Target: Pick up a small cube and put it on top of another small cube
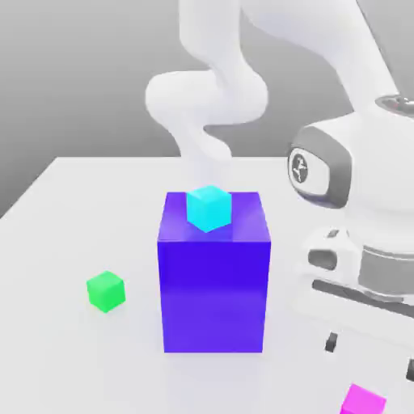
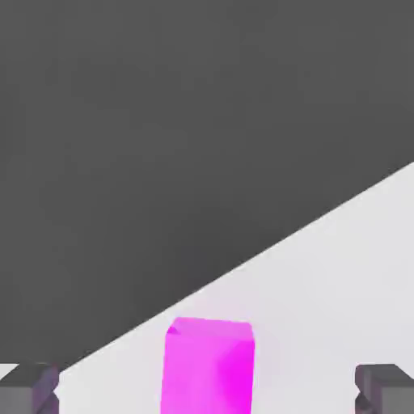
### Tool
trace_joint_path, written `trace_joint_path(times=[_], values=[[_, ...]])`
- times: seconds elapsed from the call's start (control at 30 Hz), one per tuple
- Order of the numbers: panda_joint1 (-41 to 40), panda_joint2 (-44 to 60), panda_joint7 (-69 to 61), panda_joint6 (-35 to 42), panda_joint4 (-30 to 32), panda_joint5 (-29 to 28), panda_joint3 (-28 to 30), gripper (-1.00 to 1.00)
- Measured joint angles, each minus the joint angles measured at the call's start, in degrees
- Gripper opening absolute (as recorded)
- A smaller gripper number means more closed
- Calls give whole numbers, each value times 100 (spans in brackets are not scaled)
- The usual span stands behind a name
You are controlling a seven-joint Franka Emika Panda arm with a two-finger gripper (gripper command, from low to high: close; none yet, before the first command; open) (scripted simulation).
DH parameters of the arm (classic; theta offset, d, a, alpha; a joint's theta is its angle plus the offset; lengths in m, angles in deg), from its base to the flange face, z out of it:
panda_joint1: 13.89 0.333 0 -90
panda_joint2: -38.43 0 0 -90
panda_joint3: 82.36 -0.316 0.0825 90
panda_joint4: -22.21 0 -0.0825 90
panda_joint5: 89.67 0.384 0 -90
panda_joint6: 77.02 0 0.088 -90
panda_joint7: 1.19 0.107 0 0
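gripper: low at lower right of exterior view, jaws spread wide, nothing pinched. Fingertips stand either side of the pink cube w/ clear gap both sides in hand view. Reads as lined up for a straddle grasp, not yet closed.

pink cube: task's pick item. Sits on the table at bottom right edge of exterior view, just under the gripper; partly cut by frame. In hand view it's centred between the two tips, so closing should catch it square, prob.

green cube: the target to stack on. Alone on the table, lower left of exterior view, well apart from the pink one. Top face free.

blue block: big, centre of frame, stands between pink and green. Carry path likely needs to go over or round it.

cyan cube: rests on top of blue block, near its middle. Not part of job; risk of a knock if arm passes low.

table: flat, pale grey-white, matte, slight sheen by block base.

room: plain dark grey backdrop, no walls or fittings to make out.
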Motion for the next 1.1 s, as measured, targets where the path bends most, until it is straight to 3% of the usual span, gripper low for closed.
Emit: trace_joint_path(times=[0.13,0.17,0.4,0.6,1.1], values=[[259,828,313,-544,-169,-237,257,0],[306,978,350,-656,-204,-282,314,-100],[311,988,354,-674,-206,-283,317,-100],[-31,-12,-114,-112,64,-15,99,-100],[-2699,-2904,-2211,-354,3028,143,1724,-100]])
